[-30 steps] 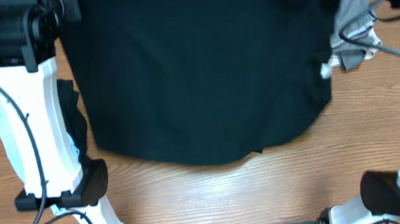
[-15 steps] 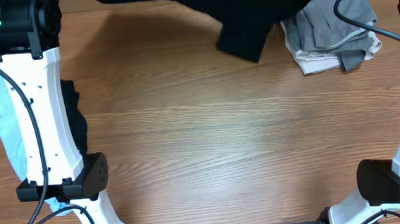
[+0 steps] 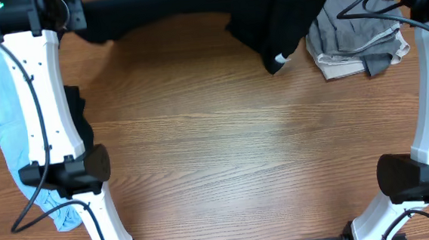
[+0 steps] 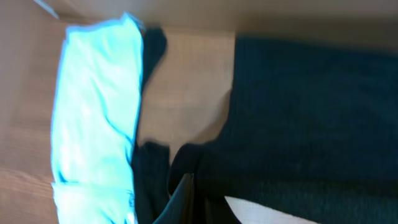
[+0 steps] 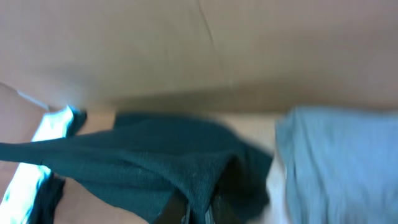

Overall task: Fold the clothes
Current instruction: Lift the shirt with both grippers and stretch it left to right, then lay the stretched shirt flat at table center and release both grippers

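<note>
The large black garment (image 3: 191,4) of the clothes is stretched along the table's far edge between both arms. One flap (image 3: 269,40) droops onto the wood, showing a small white tag (image 3: 280,58). In the left wrist view my left gripper (image 4: 185,198) is shut on a bunched edge of the black fabric (image 4: 311,112). In the right wrist view my right gripper (image 5: 200,210) is shut on another fold of the same fabric (image 5: 155,155), which runs off to the left. The fingertips of both are buried in cloth.
A grey and cream pile (image 3: 356,38) lies at the far right, under the right arm's cables. A light blue garment (image 3: 7,134) and a small black one (image 3: 80,125) lie along the left side beside the left arm (image 3: 43,109). Bare wood (image 3: 225,157) fills the middle.
The black garment, spread over the table a second ago, is now back at the far edge. Both arms have come down, and the tagged flap now hangs lower.
</note>
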{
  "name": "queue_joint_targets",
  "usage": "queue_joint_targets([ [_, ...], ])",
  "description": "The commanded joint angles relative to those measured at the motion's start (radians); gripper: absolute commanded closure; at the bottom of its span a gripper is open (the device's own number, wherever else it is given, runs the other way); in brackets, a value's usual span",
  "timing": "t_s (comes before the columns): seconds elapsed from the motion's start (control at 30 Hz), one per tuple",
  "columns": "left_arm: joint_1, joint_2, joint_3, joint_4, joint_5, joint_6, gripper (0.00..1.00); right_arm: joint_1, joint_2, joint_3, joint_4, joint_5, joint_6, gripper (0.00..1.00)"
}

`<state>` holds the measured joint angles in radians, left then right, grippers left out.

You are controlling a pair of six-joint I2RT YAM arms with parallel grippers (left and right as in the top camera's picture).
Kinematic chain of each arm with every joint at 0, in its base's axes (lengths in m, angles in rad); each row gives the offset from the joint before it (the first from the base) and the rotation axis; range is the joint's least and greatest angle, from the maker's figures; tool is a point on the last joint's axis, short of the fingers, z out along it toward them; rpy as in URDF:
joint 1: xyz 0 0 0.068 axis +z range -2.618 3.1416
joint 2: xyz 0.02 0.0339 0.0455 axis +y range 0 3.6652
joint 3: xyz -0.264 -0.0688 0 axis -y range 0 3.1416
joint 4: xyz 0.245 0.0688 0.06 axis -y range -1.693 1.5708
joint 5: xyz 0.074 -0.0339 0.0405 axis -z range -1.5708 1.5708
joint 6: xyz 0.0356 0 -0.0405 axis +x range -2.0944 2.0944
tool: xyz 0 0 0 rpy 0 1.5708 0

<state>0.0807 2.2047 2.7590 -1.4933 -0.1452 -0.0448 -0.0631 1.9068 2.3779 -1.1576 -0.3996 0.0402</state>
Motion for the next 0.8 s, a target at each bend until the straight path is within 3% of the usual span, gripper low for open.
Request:
queue_joint_targets([
  [0.0,0.026,0.033,0.011,-0.074,-0.014,0.015,0.96,-0.014,-0.017,0.01,-0.058,0.039,-0.023,0.96],
  [0.13,0.028,0.039,0.011,-0.196,-0.026,0.016,0.96,-0.014,-0.018,0.01,-0.166,0.039,-0.032,0.96],
  [0.3,0.036,0.01,-0.04,-0.196,0.051,0.015,0.96,-0.018,-0.019,0.01,-0.306,0.054,-0.038,0.96],
  [0.5,0.044,-0.141,-0.379,-0.196,0.069,0.015,0.96,-0.018,-0.042,0.01,-0.531,0.115,-0.037,0.96],
  [0.6,0.068,-0.249,-0.564,-0.196,0.067,0.015,0.96,-0.018,-0.111,-0.037,-0.536,0.116,-0.013,0.96],
  [0.77,0.099,-0.391,-0.673,-0.196,0.075,-0.006,0.96,-0.018,-0.274,-0.198,-0.531,0.153,0.016,0.96],
])
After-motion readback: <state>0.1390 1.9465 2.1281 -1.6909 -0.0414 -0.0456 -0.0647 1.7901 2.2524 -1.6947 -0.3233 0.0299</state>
